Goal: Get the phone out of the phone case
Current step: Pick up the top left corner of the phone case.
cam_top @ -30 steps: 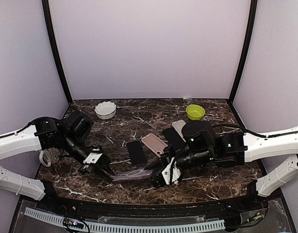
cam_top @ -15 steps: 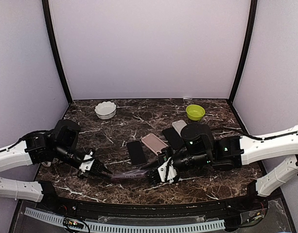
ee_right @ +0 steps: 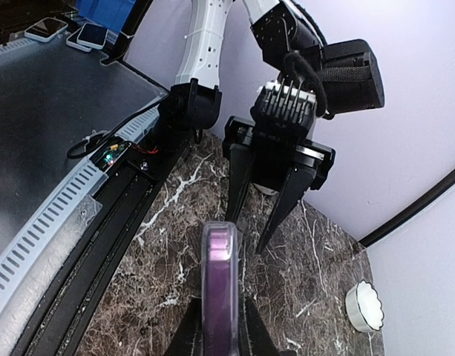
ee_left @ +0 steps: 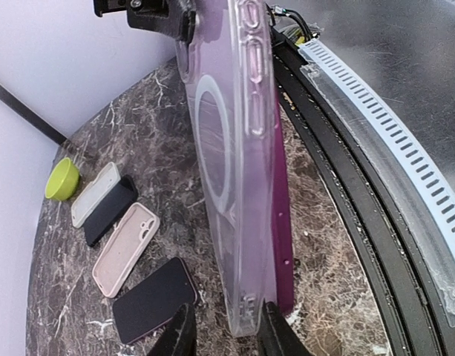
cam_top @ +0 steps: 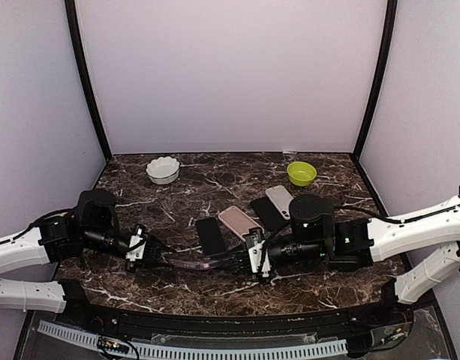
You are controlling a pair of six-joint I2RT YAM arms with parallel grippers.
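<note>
Phone partly out of its case, held on edge by the right tool, mid-bench by the front edge.

The left tool (ee_left: 226, 330) has a finger on either side of the case's (cam_top: 199, 262) left end; they are not pinching it. The clear, purple-tinted case stands on its long edge over the bench (cam_top: 214, 292), with the purple phone (ee_left: 283, 252) partly out of it. The right tool (ee_right: 220, 326) is clamped on the case's right end. Just behind lie a black handset (cam_top: 210, 235), pink handset (cam_top: 238, 221), dark handset (cam_top: 267, 213) and grey handset (cam_top: 278, 198), apart from the case. A white bowl (cam_top: 163, 169) sits back left and a green bowl (cam_top: 302, 173) back right.
</note>
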